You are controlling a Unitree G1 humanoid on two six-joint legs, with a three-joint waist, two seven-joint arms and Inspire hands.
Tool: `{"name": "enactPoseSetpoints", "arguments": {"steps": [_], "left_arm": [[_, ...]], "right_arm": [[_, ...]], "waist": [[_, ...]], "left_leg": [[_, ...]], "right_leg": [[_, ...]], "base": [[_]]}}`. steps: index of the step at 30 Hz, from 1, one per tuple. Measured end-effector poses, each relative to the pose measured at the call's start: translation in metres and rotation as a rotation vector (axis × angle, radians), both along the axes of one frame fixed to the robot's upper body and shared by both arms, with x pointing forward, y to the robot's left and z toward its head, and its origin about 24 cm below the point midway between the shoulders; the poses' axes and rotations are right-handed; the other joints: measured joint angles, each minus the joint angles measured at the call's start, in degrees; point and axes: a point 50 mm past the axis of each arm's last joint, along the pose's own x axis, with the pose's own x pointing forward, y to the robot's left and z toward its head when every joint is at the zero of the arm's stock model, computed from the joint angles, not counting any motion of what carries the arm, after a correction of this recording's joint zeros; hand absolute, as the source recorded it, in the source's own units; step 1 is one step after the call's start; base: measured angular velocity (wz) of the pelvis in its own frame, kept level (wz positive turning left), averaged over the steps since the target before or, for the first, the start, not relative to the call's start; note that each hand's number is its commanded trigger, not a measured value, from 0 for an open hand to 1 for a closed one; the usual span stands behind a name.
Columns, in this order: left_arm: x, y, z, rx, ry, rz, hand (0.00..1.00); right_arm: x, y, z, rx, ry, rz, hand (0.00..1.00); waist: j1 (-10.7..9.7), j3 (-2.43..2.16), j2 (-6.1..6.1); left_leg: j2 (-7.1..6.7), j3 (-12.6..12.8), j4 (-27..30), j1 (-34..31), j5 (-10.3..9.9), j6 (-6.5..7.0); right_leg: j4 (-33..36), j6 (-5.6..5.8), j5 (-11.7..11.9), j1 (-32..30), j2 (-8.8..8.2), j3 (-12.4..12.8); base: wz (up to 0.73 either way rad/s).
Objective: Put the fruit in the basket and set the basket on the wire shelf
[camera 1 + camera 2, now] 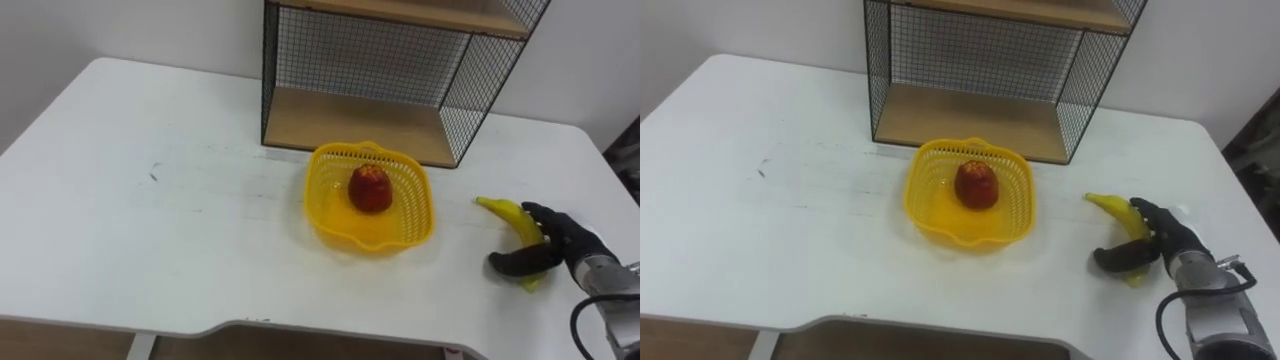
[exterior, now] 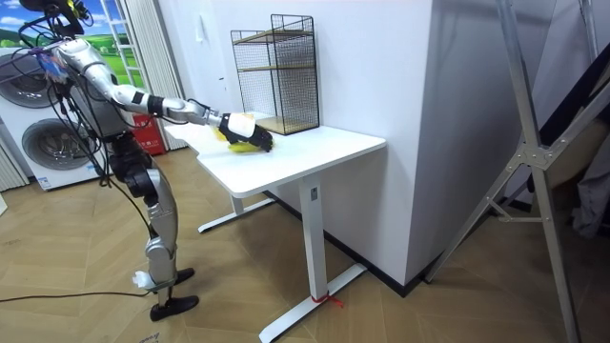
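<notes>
The right hand (image 1: 556,247) lies on the white worktop (image 1: 150,230), its dark fingers and thumb open about the lower half of the banana (image 1: 509,215). The banana rests flat on the worktop, and its free tip points away from the hand toward the basket. The yellow basket (image 1: 405,215) sits to the hand's left, near but apart from it, and holds 1 red apple (image 1: 370,188). The wire shelf (image 1: 350,118) stands beyond the basket, farther from the hand.

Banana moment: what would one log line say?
right hand open around banana | red fruit in basket | basket on table, not yet shelved
</notes>
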Motion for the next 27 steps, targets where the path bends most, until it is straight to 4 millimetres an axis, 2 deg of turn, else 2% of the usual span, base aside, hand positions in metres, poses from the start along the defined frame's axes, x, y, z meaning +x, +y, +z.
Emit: {"name": "enactPoseSetpoints", "arguments": {"steps": [8, 12, 27], "left_arm": [[0.012, 0.001, 0.0, 0.003, -0.024, -0.009, 0.0], [0.011, 0.002, 0.0, 0.004, -0.006, -0.012, 0.0], [0.01, 0.002, -0.001, 0.003, 0.013, -0.039, 0.0]], "right_arm": [[-0.001, -0.008, 0.003, -0.078, 0.053, -0.003, 1.0], [-0.001, -0.007, 0.004, -0.068, 0.057, 0.003, 1.0], [0.002, -0.005, 0.006, -0.021, 0.018, -0.004, 1.0]], "waist": [[2.1, 0.08, -0.82], [2.1, 0.15, -1.28], [2.1, 0.37, -0.98]], "left_leg": [[0.16, 0.0, -0.1, -0.2, -0.1, -0.11], [0.13, 0.0, -0.1, -0.4, -0.1, -0.11], [0.09, 0.2, 0.1, -0.5, 0.0, -0.09]], "right_leg": [[-0.1, -0.01, 0.0, -0.1, 0.12, -0.1], [-0.1, -0.01, 0.0, -0.1, 0.1, -0.1], [0.0, -0.08, 0.1, -0.1, 0.07, 0.1]], "base": [[0.0], [0.0], [0.0]]}}
